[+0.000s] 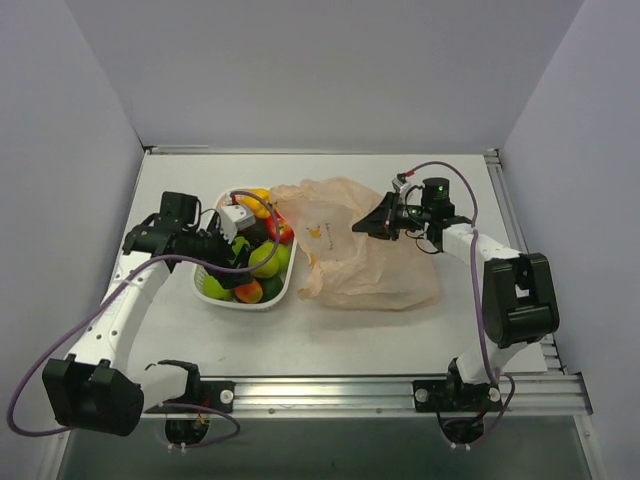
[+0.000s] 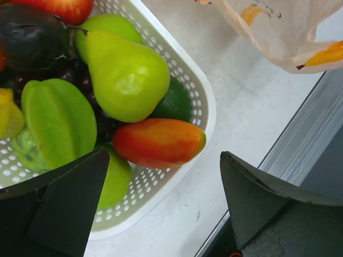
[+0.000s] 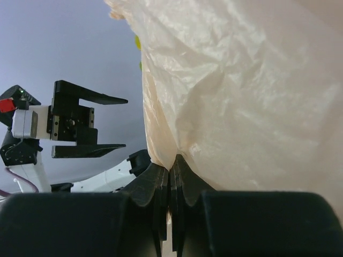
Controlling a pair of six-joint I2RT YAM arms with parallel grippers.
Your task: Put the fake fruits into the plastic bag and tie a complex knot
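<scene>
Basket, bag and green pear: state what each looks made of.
The basket looks like rigid white plastic, moulded with rows of small holes, fairly matte. The bag seems thin translucent plastic film, pale beige-orange, finely crinkled, light showing through. The green pear is probably hard plastic: smooth, glossy, evenly coloured.

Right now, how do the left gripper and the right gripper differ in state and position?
The left gripper has its jaws open and empty; the right gripper has its jaws shut on the thin translucent pale orange plastic bag. The left gripper hangs over the white lattice plastic basket of glossy fake fruits; the right gripper is at the bag, away from the basket. Both are black.
</scene>
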